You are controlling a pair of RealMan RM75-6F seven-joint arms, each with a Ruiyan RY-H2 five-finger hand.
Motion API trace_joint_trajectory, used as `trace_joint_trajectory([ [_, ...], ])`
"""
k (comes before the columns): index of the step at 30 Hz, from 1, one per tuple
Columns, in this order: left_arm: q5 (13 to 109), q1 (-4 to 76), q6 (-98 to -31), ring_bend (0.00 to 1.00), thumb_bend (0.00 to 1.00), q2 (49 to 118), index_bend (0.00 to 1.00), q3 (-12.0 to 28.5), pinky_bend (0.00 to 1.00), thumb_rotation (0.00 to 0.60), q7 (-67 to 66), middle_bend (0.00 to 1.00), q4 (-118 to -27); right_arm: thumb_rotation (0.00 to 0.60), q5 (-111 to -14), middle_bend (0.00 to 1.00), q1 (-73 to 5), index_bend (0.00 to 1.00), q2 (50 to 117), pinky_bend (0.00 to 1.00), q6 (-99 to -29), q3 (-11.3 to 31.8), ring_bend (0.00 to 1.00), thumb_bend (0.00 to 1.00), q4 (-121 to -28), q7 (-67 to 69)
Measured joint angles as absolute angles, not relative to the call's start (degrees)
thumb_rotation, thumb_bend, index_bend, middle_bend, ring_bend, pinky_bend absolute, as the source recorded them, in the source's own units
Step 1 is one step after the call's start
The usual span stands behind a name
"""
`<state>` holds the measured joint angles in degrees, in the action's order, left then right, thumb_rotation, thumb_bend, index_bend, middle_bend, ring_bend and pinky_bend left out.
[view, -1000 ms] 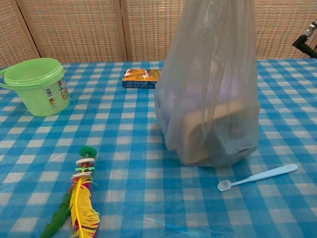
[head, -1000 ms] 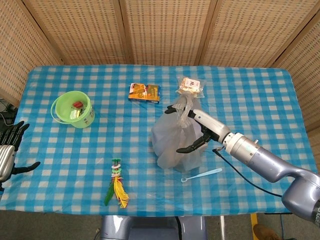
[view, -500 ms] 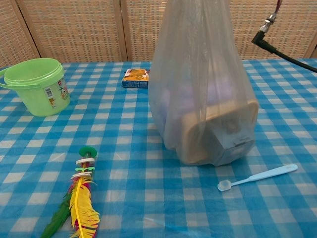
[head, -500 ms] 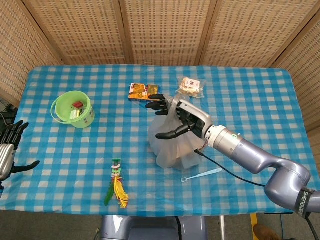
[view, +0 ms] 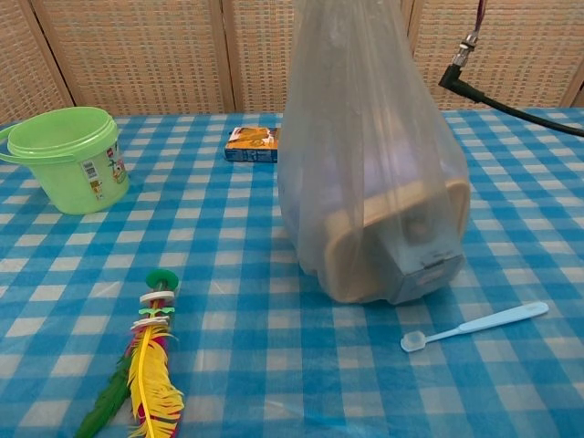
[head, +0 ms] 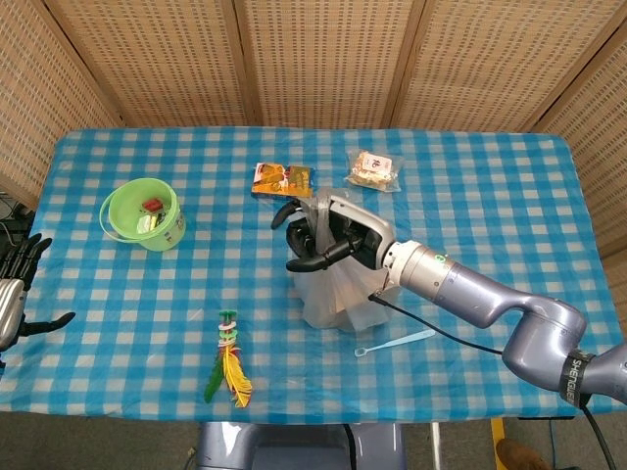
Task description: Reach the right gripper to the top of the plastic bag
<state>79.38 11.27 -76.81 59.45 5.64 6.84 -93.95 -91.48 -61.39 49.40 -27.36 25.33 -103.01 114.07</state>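
Note:
The translucent grey plastic bag point(head: 343, 294) stands near the table's middle with a tan box inside it. In the chest view the plastic bag point(view: 365, 173) rises taut past the top of the frame. My right hand point(head: 315, 235) sits at the bag's gathered top, its dark fingers curled around the neck and the thumb underneath. The chest view shows none of that hand, only its black cable point(view: 493, 91). My left hand point(head: 18, 294) hangs open at the table's left edge, holding nothing.
A green bucket point(head: 144, 215) stands at the left, and an orange box point(head: 282, 181) and a snack packet point(head: 374, 169) lie behind the bag. A light blue spoon point(head: 397, 342) lies just in front of the bag. A feather toy point(head: 230, 367) is near the front edge.
My right hand has swung left across the bag's top and its fingers have curled in around the neck. The bag has shifted left with it. The left hand has barely moved.

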Motion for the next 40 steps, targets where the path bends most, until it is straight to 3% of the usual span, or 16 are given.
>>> trace_joint_trajectory([
  [2,79.3,11.3,-76.8,0.0,0.0,59.4,0.0,5.7,0.0,0.6,7.1,0.0,-93.9,0.6,-91.6,0.99,-61.9,0.96,49.5,1.0,-26.9,24.9,0.91,0.1,-102.6,112.7],
  [4,79.3,11.2,-76.8,0.0,0.0,59.3,0.0,5.7,0.0,0.6,7.2,0.0,-93.9,0.6,-91.2,1.0,-62.5,1.0,49.7,1.0,-26.5,24.5,0.94,0.21,-102.1,110.5],
  [10,79.3,11.2,-76.8,0.0,0.0,59.2,0.0,5.7,0.0,0.6,7.3,0.0,-94.0,0.6,-86.0,1.0,-63.2,1.0,50.2,1.0,-25.7,24.1,0.96,0.43,-101.7,103.3],
  [14,79.4,11.2,-76.8,0.0,0.0,59.2,0.0,5.6,0.0,0.6,7.2,0.0,-94.1,0.6,-81.5,1.0,-63.4,0.97,50.2,1.0,-25.3,24.2,0.95,0.76,-102.1,98.6],
  [16,79.4,11.2,-76.9,0.0,0.0,59.2,0.0,5.6,0.0,0.6,7.1,0.0,-94.1,0.6,-78.6,1.0,-63.2,0.95,50.3,1.0,-25.4,24.3,0.95,0.84,-102.3,96.6],
  [29,79.5,11.2,-76.9,0.0,0.0,58.8,0.0,5.7,0.0,0.6,8.2,0.0,-94.1,0.6,-62.7,0.99,-62.8,0.93,50.0,1.0,-28.3,26.1,0.94,0.85,-104.7,80.7],
  [40,79.2,11.2,-76.5,0.0,0.0,58.5,0.0,5.8,0.0,0.6,9.1,0.0,-93.9,0.6,-49.0,0.99,-66.6,0.93,44.8,1.0,-27.8,32.7,0.94,0.85,-107.2,73.8],
])
